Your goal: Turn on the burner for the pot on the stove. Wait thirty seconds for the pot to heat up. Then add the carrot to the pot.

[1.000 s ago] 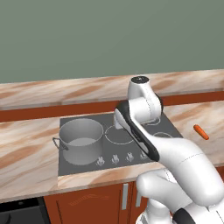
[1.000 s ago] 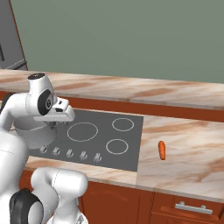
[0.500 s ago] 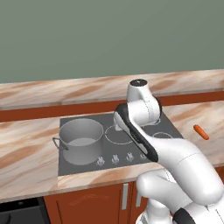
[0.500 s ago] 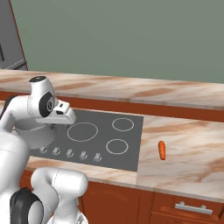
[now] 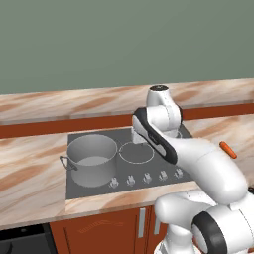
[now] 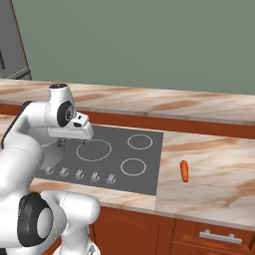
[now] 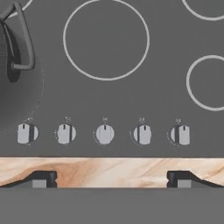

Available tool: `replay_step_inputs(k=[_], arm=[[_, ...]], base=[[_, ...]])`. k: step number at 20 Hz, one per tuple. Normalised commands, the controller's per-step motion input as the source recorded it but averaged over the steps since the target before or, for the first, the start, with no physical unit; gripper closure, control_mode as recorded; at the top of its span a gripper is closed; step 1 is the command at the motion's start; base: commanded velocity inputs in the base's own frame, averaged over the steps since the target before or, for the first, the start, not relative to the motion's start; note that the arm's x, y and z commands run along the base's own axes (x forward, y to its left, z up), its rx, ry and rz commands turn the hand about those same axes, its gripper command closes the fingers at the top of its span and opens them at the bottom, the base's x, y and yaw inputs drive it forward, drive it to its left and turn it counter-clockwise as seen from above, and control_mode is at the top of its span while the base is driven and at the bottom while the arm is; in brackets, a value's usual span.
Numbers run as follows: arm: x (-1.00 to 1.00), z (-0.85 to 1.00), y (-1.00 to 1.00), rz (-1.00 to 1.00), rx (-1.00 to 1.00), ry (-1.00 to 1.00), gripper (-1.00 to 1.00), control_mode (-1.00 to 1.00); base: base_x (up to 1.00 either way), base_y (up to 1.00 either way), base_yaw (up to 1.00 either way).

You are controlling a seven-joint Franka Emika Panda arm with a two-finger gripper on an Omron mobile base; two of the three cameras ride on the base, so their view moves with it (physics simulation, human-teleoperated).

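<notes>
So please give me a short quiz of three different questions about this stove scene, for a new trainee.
1. True or false: the carrot lies inside the pot.
2. How many knobs are in the row on the stove?
3. The tool is: A) shut on a knob, B) open above the counter edge, C) holding the carrot.

Key: 1 false, it lies on the counter beside the stove; 2 five; 3 B.
</notes>
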Motion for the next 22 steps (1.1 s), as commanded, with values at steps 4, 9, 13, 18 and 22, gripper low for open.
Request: replay_step_inputs(k=[4, 9, 13, 18, 22], arm=[[0.01, 0.0, -0.37, 0.07, 0.03, 0.01, -1.0, -1.0], [-0.04, 0.01, -0.35, 0.13, 0.03, 0.0, -1.0, -1.0], [0.0, 0.0, 0.0, 0.0, 0.0, 0.0, -1.0, -1.0], [-0.02, -0.12, 0.0, 0.0, 0.0, 0.0, -1.0, -1.0], [-0.1, -0.19, 0.0, 0.0, 0.0, 0.0, -1.0, -1.0]], base=[[0.0, 0.0, 0.0], [0.0, 0.0, 0.0], [0.0, 0.0, 0.0], [0.0, 0.0, 0.0], [0.0, 0.0, 0.0]])
